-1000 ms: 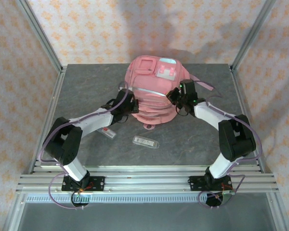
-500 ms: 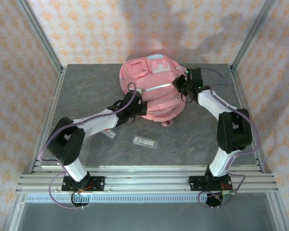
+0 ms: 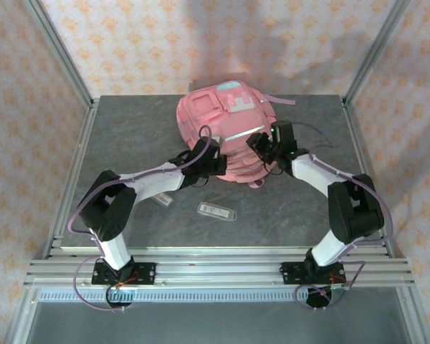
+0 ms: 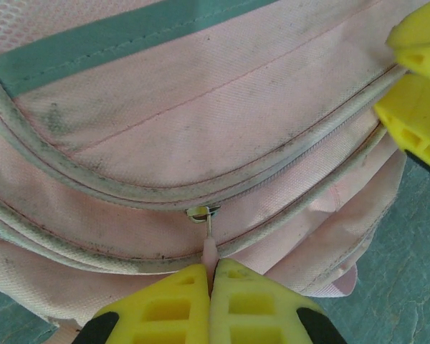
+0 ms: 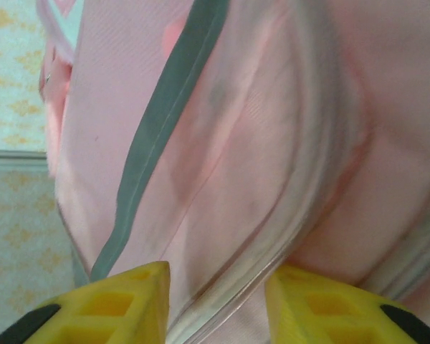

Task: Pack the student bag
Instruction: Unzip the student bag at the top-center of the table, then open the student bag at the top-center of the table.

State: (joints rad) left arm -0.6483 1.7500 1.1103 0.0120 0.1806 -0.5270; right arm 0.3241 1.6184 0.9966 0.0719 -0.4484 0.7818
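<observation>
1. The student bag (image 3: pixel 226 122) lies on the table (image 3: pixel 129 129), with no pocket visibly open.
2. The left gripper (image 4: pixel 211 276) clenches the bag's zipper pull (image 4: pixel 211 247). The right gripper (image 5: pixel 216 287), jaws parted, straddles a piped seam.
3. A clear case (image 3: pixel 218 211) and a smaller packet (image 3: pixel 163 199) lie beside the bag, unpacked.

Seen from above, the light falls evenly and softly: the grey table (image 3: pixel 129 136) keeps its mottling with no glare. Broad dim patches darken the patterned back wall (image 3: pixel 129 43) toward twelve and one o'clock. My left wrist picture is sharp — the weave and grime of the student bag (image 4: pixel 222 107) and the zip pull (image 4: pixel 210 247) read crisply, the left gripper (image 4: pixel 210 279) at six o'clock only slightly soft. My right wrist picture is blurred throughout — the bag's piping smears, and the right gripper (image 5: pixel 216 276) at six o'clock is hazy.
</observation>
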